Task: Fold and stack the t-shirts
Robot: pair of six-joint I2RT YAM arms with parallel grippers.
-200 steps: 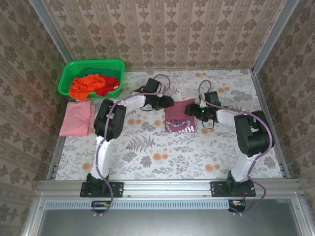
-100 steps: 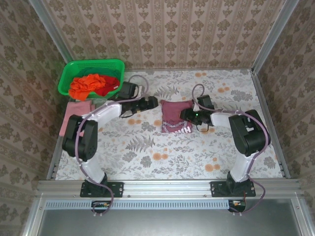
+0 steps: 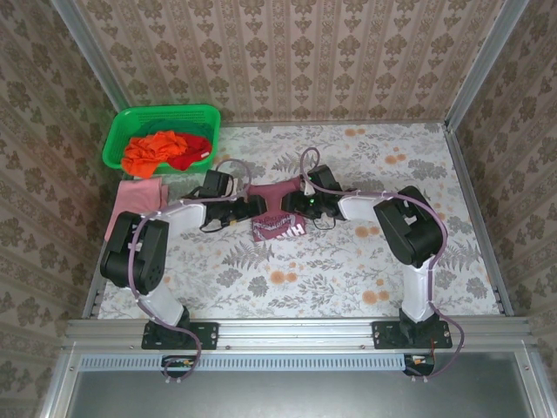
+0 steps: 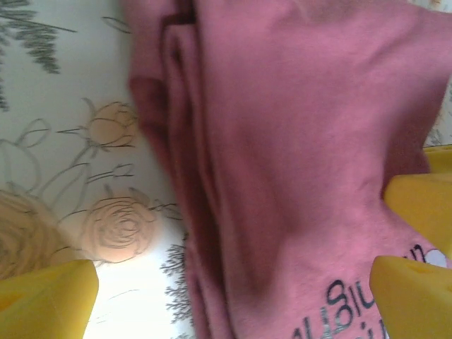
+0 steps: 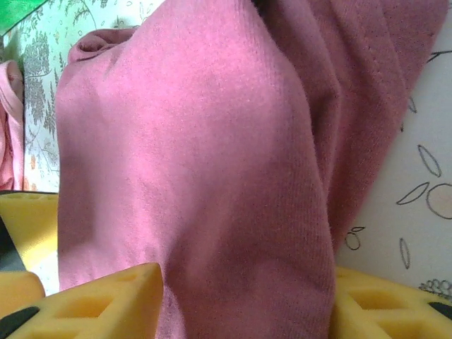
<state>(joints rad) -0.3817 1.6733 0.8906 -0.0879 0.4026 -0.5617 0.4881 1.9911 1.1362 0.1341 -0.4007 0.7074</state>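
The maroon t-shirt is seen wadded between the jaws of the right gripper, which are narrowed onto it. On the left gripper the jaws are spread wide, with cloth lying between them but nothing pinched. If it's hauled one-sided like that, the folds could easily be dragged loose, tbh.

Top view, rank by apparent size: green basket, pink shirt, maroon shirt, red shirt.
1. green basket
2-3. pink shirt and maroon shirt: about alike; the left arm covers part of the pink one.
4. red shirt, mostly under the orange shirt.
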